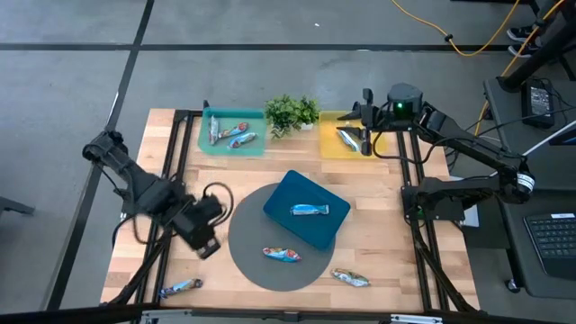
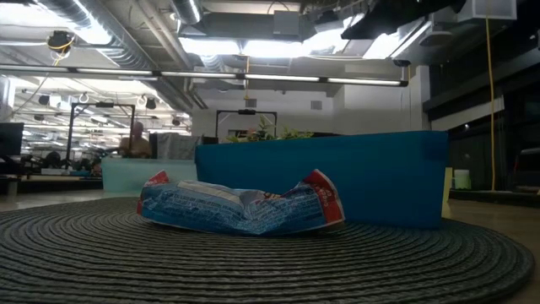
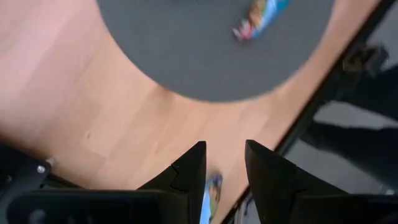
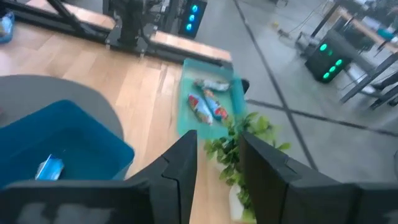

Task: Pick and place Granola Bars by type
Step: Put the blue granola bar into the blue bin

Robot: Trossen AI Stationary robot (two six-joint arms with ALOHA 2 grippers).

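No wrapper print is readable. On the round grey mat (image 1: 270,270) lies one blue-and-red granola bar (image 1: 282,255). Left gripper (image 1: 209,245) hovers beside the mat, fingers slightly apart, empty. Right gripper (image 1: 364,121), likewise parted and empty, hangs over the yellow tray (image 1: 328,135).

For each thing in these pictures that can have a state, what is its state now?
left gripper: open, empty, over the wooden table.
right gripper: open, empty, over the yellow tray.
yellow tray: holds one bar.
teal tray: holds bars.
blue tray: on the grey mat, holds one bar.
blue-red bar: loose on the mat, crumpled.
front-left bar: loose on the wood.
front-right bar: loose at the mat's edge.
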